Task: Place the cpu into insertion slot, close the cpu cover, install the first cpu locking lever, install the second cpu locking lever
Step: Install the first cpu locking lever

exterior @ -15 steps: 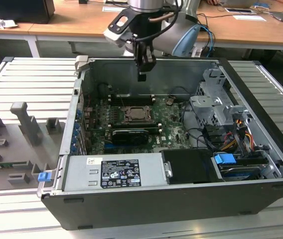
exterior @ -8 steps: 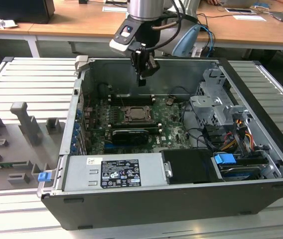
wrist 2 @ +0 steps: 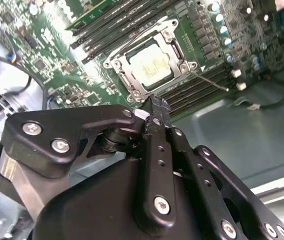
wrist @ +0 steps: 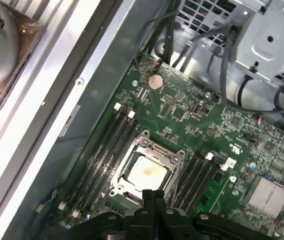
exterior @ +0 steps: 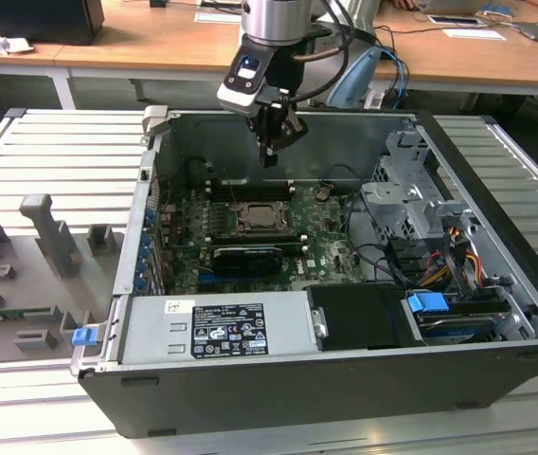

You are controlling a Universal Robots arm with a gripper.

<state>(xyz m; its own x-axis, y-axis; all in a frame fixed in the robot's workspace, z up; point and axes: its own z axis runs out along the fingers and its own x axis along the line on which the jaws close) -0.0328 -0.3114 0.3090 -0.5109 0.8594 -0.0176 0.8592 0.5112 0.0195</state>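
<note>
The slatted metal counter (exterior: 61,152) carries an open computer case (exterior: 345,379), and your end effector (exterior: 269,156) hangs above the insertion slot (exterior: 267,220), fingers pressed together on nothing. The cpu (wrist: 147,172) sits in the slot under the lowered cpu cover (wrist: 162,149) (so I judge a locking lever is next): press the lever's free end, not the frame. The second wrist view gives you a thin locking lever (wrist 2: 209,80) angled off the socket, while the exterior view gives height over the board.
</note>
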